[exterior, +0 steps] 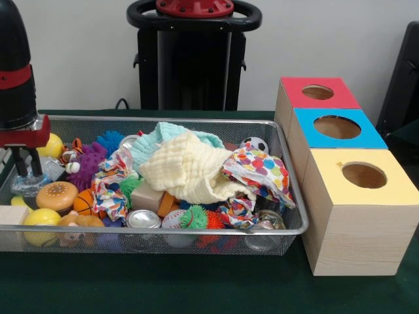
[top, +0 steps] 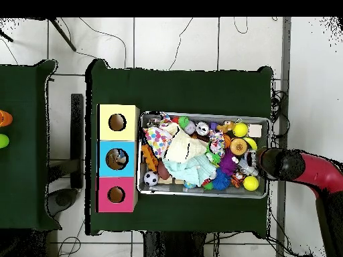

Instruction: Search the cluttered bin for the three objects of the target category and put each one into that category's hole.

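The bin [exterior: 288, 176] is a silver wire-mesh basket full of clutter, also seen in the overhead view [top: 201, 191]. In it lie a pale yellow cloth [exterior: 190, 171], a mint cloth [exterior: 160, 136], a polka-dot cloth [exterior: 262, 171], a soccer ball [exterior: 255, 144], a purple spiky ball [exterior: 88, 162], a basketball [exterior: 84, 201], yellow balls [exterior: 41, 218] and cans [exterior: 143, 219]. Three wooden boxes with round holes stand beside it: red [exterior: 319, 92], blue [exterior: 337, 127], yellow [exterior: 364, 175]. My gripper [exterior: 25, 171] is down in the bin's left end, nearly closed, its fingers around part of a clear plastic item [exterior: 26, 184]. In the overhead view it [top: 262, 162] is at the bin's right end.
A toy burger [exterior: 57, 195], a wooden block [exterior: 13, 214] and a tiger toy [exterior: 71, 156] lie near the gripper. Green [exterior: 194, 216] and orange [exterior: 215, 219] spiky balls sit at the front wall. Something shows inside the blue box's hole [top: 118, 159]. A second green table [top: 23, 144] stands aside.
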Available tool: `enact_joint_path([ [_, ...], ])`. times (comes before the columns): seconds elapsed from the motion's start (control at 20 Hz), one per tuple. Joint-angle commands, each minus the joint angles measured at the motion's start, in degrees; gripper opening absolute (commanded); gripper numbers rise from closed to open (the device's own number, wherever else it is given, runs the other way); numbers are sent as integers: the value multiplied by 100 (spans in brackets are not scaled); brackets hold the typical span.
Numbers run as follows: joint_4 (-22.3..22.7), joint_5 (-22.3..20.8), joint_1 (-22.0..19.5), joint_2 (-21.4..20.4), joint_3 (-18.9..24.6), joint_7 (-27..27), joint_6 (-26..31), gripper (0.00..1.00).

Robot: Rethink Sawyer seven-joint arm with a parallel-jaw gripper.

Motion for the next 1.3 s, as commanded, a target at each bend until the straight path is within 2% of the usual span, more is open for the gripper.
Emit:
enact_joint_path([
  [0.05, 224, -369, -23, 516, -155, -524, -226, 100],
  [0.25, 212, -319, -33, 533, -127, -516, -208, 100],
  [0.65, 327, -114, 19, 190, -96, -516, 155, 100],
  [0.8, 342, -68, -9, 191, -73, -539, 200, 100],
  [1.15, 731, 197, 33, -537, -68, -512, 621, 100],
  [1.3, 797, 185, 37, -558, -90, -467, 569, 100],
])
